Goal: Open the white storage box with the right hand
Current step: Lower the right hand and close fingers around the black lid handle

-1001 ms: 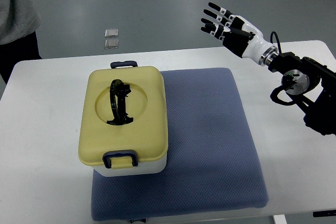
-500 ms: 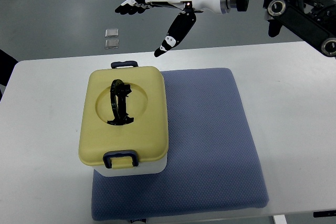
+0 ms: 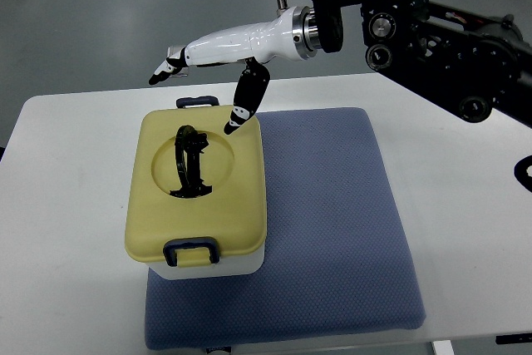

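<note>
Nearest the camera, the blue textured fabric mat covers the middle of the white desk. On the mat's left part sits the white plastic storage box, of which only a strip of white body shows under its pale yellow rounded lid. The lid lies flat and seated all round. The near dark blue latch lies flat against the front edge, and the black carrying handle lies folded into the round recess on top. So the box reads as unopened, and the whole opening is yet to do.

Further back, the far dark blue latch sits at the lid's rear edge. Above that rear edge hovers the white and black right hand, fingers stretched out and parted, grasping nothing; its thumb points down toward the lid's far right corner, and whether the tip touches I cannot tell. My reading is that the reach is nearly done; freeing the latches and lifting the lid are left.

The left hand does not show.
</note>
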Controlling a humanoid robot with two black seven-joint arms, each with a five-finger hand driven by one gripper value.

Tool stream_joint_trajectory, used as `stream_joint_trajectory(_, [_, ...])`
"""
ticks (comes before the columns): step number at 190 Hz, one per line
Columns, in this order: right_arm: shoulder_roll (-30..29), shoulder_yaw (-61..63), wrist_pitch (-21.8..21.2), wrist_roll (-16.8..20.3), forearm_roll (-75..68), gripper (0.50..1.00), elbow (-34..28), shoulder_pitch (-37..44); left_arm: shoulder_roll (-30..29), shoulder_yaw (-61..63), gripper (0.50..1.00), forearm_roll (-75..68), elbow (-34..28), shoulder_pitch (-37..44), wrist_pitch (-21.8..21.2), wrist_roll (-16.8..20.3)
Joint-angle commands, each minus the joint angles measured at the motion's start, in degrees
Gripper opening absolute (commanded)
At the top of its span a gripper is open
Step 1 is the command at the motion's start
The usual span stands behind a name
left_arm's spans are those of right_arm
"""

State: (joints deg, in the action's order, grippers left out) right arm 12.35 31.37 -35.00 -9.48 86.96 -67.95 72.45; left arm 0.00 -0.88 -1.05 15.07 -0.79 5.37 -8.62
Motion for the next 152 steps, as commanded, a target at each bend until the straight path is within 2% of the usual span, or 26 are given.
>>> stream_joint_trajectory(1, [-0.57,0.18,0.00,-0.01,0.05,0.946,-0.08,-1.69,0.00,0.00,1.000,0.00,-0.04,0.00,-0.01,0.00])
stream_joint_trajectory(152, [-4.61,0.09,0.00,-0.10,1.10,0.932,-0.08,-7.14,0.00,0.00,1.000,0.00,-0.04,0.00,-0.01,0.00])
